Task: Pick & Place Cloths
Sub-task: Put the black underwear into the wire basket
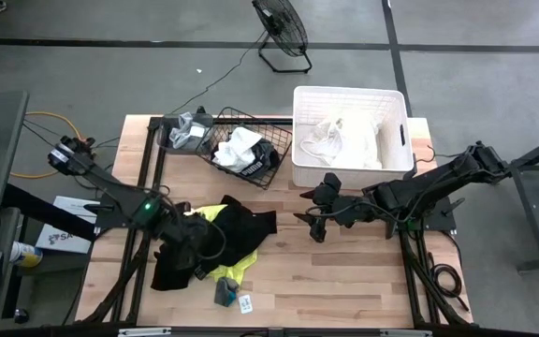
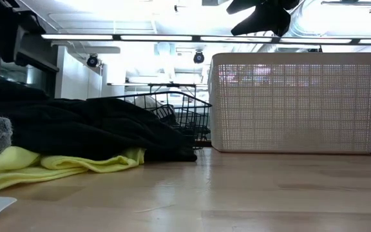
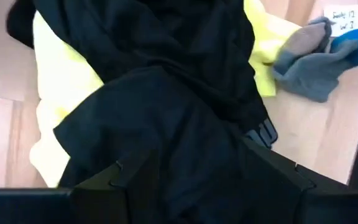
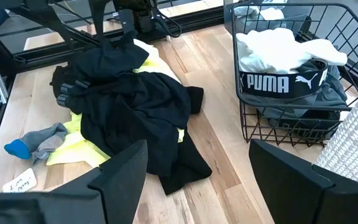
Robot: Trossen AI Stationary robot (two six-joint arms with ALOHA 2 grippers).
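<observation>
A heap of black garments (image 1: 227,229) (image 4: 135,106) lies on a neon yellow cloth (image 1: 237,270) (image 2: 57,164) at the table's near-left middle. My left gripper (image 1: 183,241) (image 3: 185,186) hangs open above the heap's left part, with nothing between its fingers. A grey sock with a blue toe (image 1: 225,292) (image 3: 316,59) lies at the heap's near edge, beside a paper tag (image 1: 245,303). My right gripper (image 1: 310,220) (image 4: 197,186) hangs open above bare table, right of the heap, touching nothing. My left gripper comes at the black garment (image 3: 179,124) from above, pointing down. Its fingers (image 3: 278,171) stand apart above the cloth, with nothing between them. The cloth lies slack on the heap. The fingertips are clear of the cloth.
A black wire basket (image 1: 274,154) (image 4: 347,37) at the far middle holds white and black PUMA cloths. To its right stands a white plastic tub (image 1: 396,103) (image 2: 292,103) with white cloths inside. A grey cloth (image 1: 190,131) lies at the far left. A fan stands on the floor beyond.
</observation>
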